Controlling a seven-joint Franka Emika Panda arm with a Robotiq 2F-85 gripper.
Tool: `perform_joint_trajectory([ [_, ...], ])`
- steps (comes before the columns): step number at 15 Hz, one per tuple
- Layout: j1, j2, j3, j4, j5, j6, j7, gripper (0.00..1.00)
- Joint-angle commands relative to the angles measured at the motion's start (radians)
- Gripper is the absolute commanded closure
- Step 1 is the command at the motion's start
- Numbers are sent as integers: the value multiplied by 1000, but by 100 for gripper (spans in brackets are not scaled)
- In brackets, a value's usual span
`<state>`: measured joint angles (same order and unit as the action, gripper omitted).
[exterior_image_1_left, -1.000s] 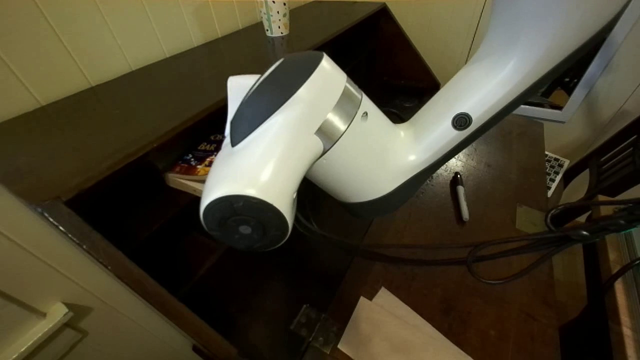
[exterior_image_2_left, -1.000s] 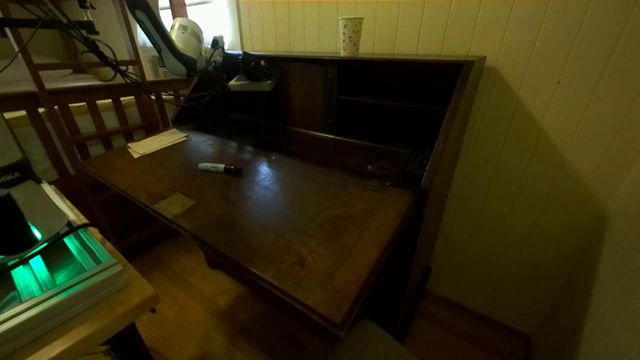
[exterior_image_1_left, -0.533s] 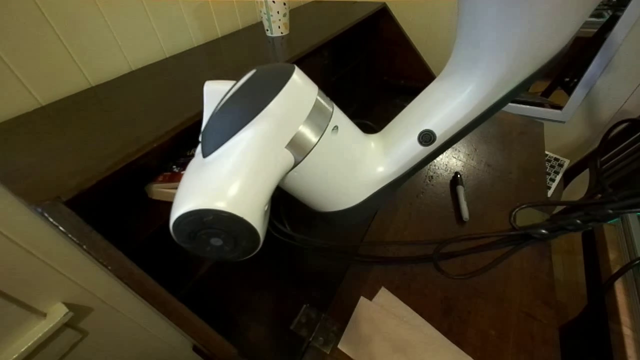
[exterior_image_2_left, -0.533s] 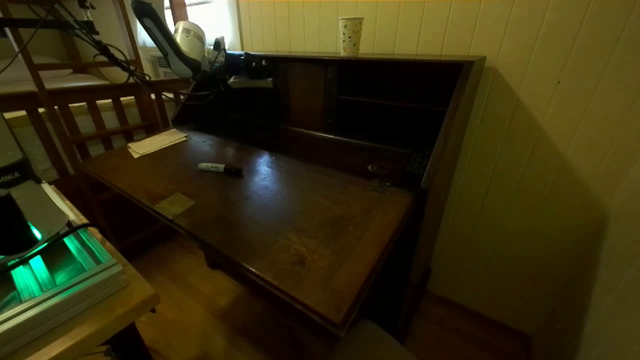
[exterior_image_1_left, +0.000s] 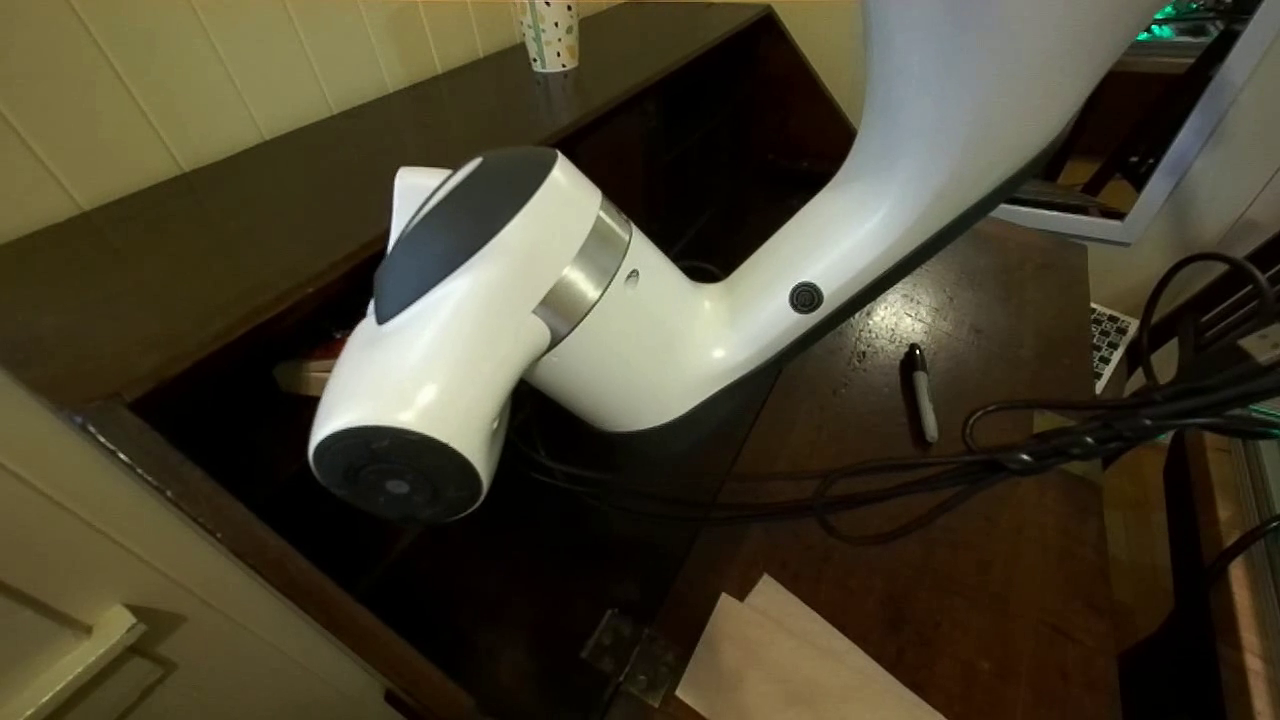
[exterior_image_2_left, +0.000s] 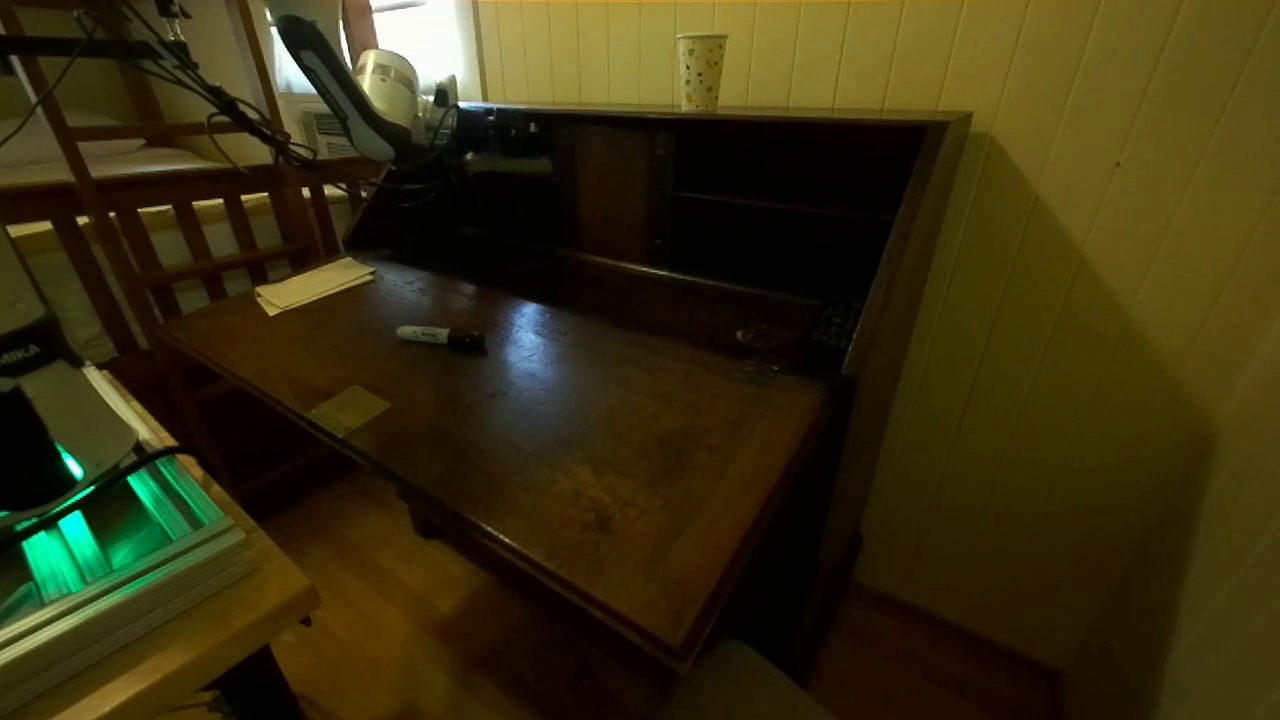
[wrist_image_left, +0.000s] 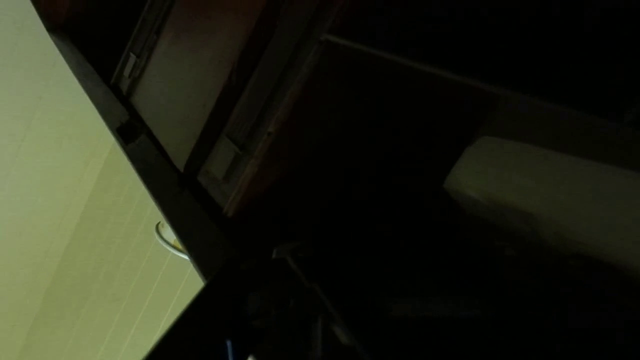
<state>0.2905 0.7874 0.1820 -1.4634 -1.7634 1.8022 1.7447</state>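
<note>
The pale page edge of a book (exterior_image_2_left: 508, 163) shows dimly in an exterior view, just under my dark gripper (exterior_image_2_left: 512, 130). Shut on the book, the gripper sits at the mouth of the desk's shadowed upper compartment. Most of the book hides behind the white arm (exterior_image_1_left: 440, 370) in an exterior view, where only a book corner (exterior_image_1_left: 303, 377) shows. A pale block (wrist_image_left: 550, 200), apparently the book's pages, fills the right of the wrist view. The fingers there are almost lost in darkness, with one faint finger edge (wrist_image_left: 286, 250) visible.
A spotted paper cup (exterior_image_2_left: 700, 72) stands on the desk's top ledge (exterior_image_1_left: 200, 190). On the fold-down desktop lie a marker (exterior_image_2_left: 440, 337) and folded paper (exterior_image_2_left: 315, 285). Black cables (exterior_image_1_left: 1000, 465) hang from the arm over the desk. Upright dividers (wrist_image_left: 265, 130) partition the compartment.
The arm has shifted left and slightly down in an exterior view, deeper toward the compartment. The book has travelled with it and is now darker and more hidden. Cup, marker and paper stayed put.
</note>
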Motion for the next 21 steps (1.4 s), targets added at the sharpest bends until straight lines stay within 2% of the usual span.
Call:
perform_joint_trajectory([
  [1, -2, -25, 24, -49, 83, 17, -3, 11],
  [6, -7, -73, 30, -108, 170, 20, 38, 11],
  [13, -4, -109, 18, -165, 136, 53, 259, 11],
  [21, -25, -251, 31, -391, 143, 120, 354, 11],
])
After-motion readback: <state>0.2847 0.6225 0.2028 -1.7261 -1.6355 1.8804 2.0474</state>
